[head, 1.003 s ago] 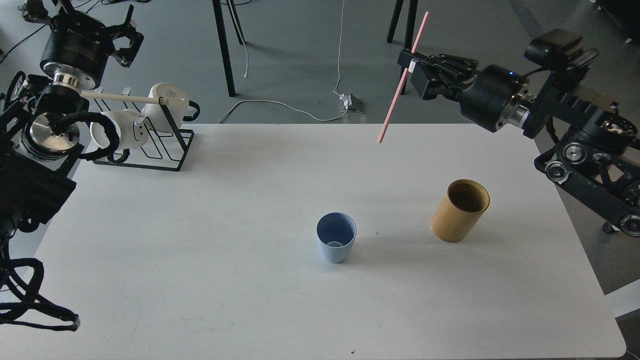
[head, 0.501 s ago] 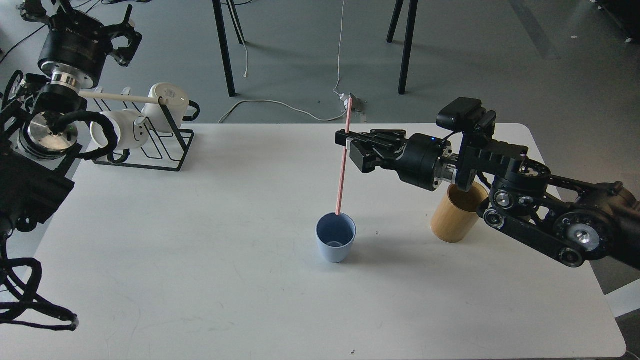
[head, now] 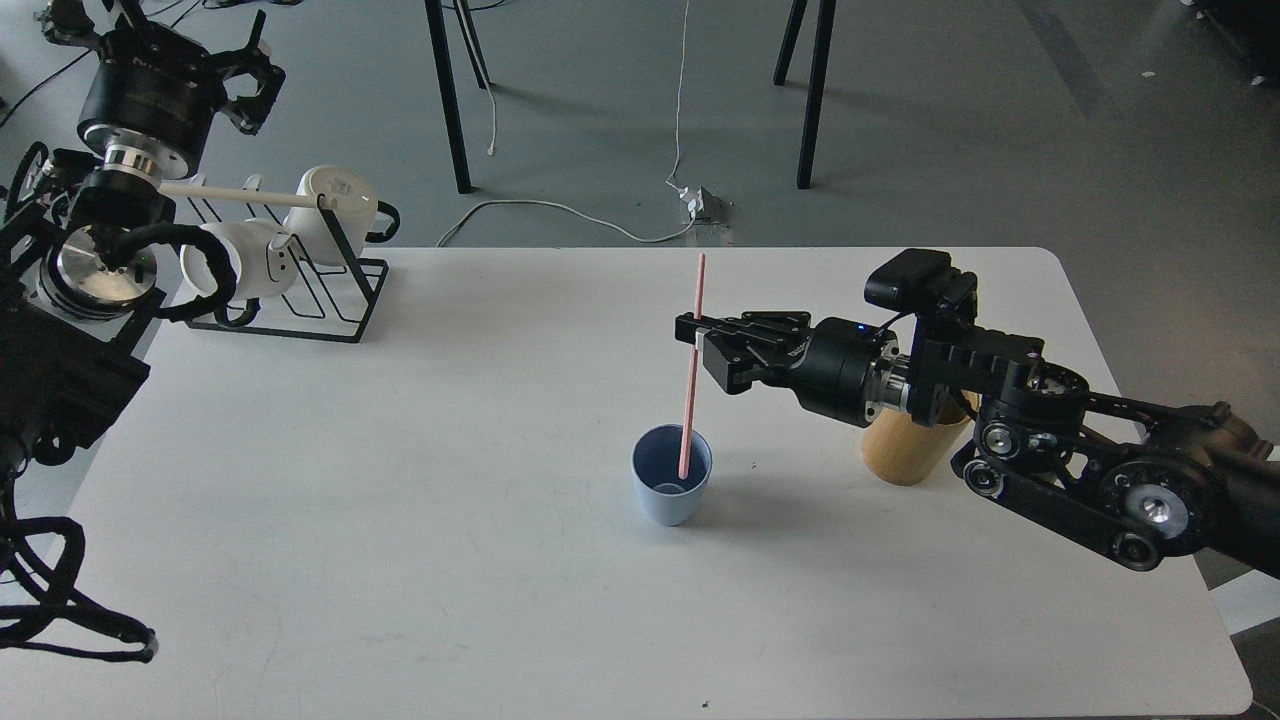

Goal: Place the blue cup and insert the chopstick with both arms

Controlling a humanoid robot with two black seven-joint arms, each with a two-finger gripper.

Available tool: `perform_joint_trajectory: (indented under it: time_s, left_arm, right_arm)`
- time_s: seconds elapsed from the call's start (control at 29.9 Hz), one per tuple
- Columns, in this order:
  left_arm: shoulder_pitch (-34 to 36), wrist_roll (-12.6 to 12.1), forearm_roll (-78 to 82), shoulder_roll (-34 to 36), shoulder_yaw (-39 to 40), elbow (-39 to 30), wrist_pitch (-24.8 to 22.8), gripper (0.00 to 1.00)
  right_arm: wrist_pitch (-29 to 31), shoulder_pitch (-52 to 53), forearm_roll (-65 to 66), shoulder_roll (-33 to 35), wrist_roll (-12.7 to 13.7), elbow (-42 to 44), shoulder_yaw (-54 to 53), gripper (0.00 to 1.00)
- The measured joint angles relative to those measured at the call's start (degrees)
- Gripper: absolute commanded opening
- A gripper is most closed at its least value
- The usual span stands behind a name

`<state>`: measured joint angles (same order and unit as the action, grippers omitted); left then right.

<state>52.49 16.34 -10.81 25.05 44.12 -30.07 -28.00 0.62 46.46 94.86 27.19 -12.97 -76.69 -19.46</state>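
**Chopstick tip inside the cup, my right gripper clamped on its upper part**

I take the blue cup (head: 672,487) as my landmark. It stands upright on the worktop (head: 400,520), with the tan bamboo cylinder (head: 900,455) well apart on its right. The chopstick (head: 692,370) rises almost vertically out of the cup's mouth, its lower tip down inside the rim, its top end well above. My right gripper (head: 697,340) is clenched on the stick above the cup, about a third of the way down from the top.

I judge the stick light, stiff and smooth: a firm pinch suits it, but it may slip or pivot between the fingers. Holding it high gives clearance over the rim. The cup looks like light plastic, so a sideways push from the tip could tip it over.

My left gripper (head: 245,85) is far off to the cup's upper left, above the mug rack (head: 300,300); its fingers stand wide open.
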Motion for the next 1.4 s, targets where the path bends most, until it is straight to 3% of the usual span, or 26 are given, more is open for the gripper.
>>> perform_joint_trajectory:
  time_s: [0.27, 0.53, 0.64, 0.7, 0.84, 1.04, 1.4]
  left_arm:
    - [0.0, 0.1, 0.0, 0.0, 0.0, 0.0, 0.0, 1.0]
    - [0.0, 0.1, 0.0, 0.0, 0.0, 0.0, 0.0, 1.0]
    - [0.0, 0.1, 0.0, 0.0, 0.0, 0.0, 0.0, 1.0]
    - [0.0, 0.1, 0.0, 0.0, 0.0, 0.0, 0.0, 1.0]
    - [0.0, 0.1, 0.0, 0.0, 0.0, 0.0, 0.0, 1.0]
    - [-0.1, 0.2, 0.0, 0.2, 0.1, 0.0, 0.0, 1.0]
    - [-0.1, 0.5, -0.1, -0.6, 0.5, 0.0, 0.0, 1.0]
  right_arm:
    - [0.0, -1.1, 0.1, -0.6, 0.0, 0.5, 0.0, 0.16]
    - [0.0, -1.7, -0.1, -0.6, 0.0, 0.5, 0.0, 0.19]
    - [0.0, -1.7, -0.2, -0.7, 0.0, 0.3, 0.0, 0.26]
    - [0.0, -1.4, -0.3, -0.7, 0.0, 0.2, -0.3, 0.42]
    - [-0.2, -0.8, -0.7, -0.4, 0.0, 0.1, -3.5, 0.99]
    - [0.8, -0.3, -7.0, 0.1, 0.0, 2.1, -16.3, 1.0]
    - [2.0, 3.9, -42.1, 0.4, -1.1, 15.8, -28.2, 1.0]
